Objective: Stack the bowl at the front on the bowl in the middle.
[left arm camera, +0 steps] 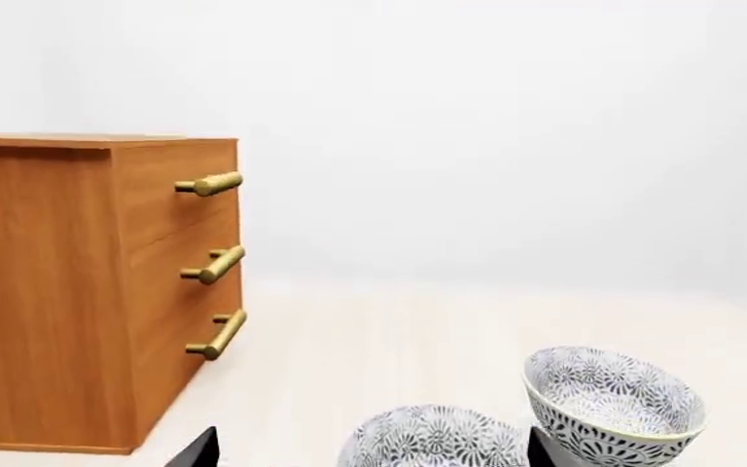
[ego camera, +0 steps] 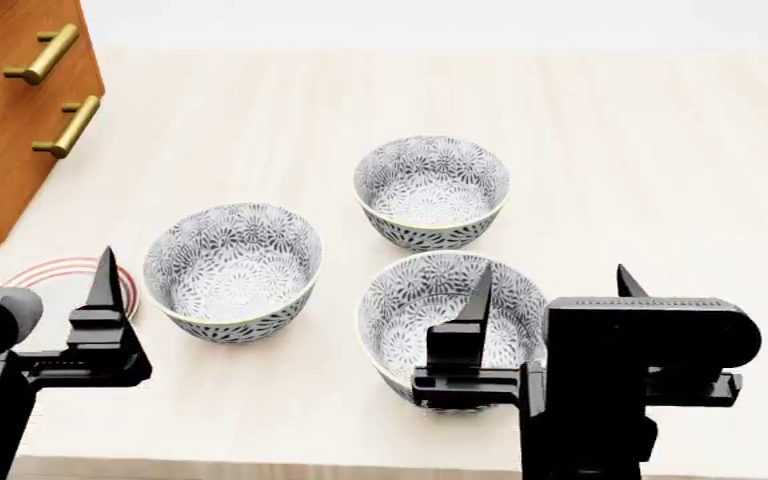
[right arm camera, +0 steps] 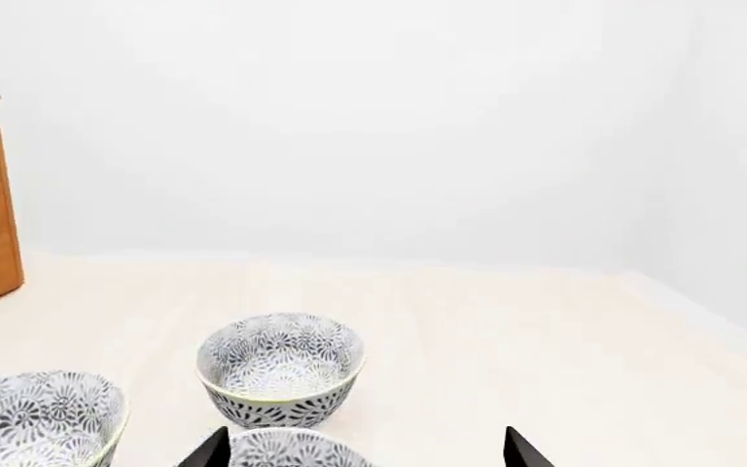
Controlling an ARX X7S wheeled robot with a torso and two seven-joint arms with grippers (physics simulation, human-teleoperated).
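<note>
Right gripper (ego camera: 551, 300) is hovering over the front bowl (ego camera: 418, 310) at the bench's (ego camera: 651, 160) front edge, fingers spread apart to straddle its rim, presumably for a grasp. The middle bowl (ego camera: 233, 262) is sitting toward the left edge, the far bowl (ego camera: 432, 190) behind. Left gripper (ego camera: 37, 285) is idling, fingers also apart. Both wrist views are showing all three handles of the drawer cabinet (left arm camera: 88, 292).

Your head camera looks steeply down on the three bowls; both low wrist cameras face forward, sharing the far bowl (ego camera: 432, 190).
</note>
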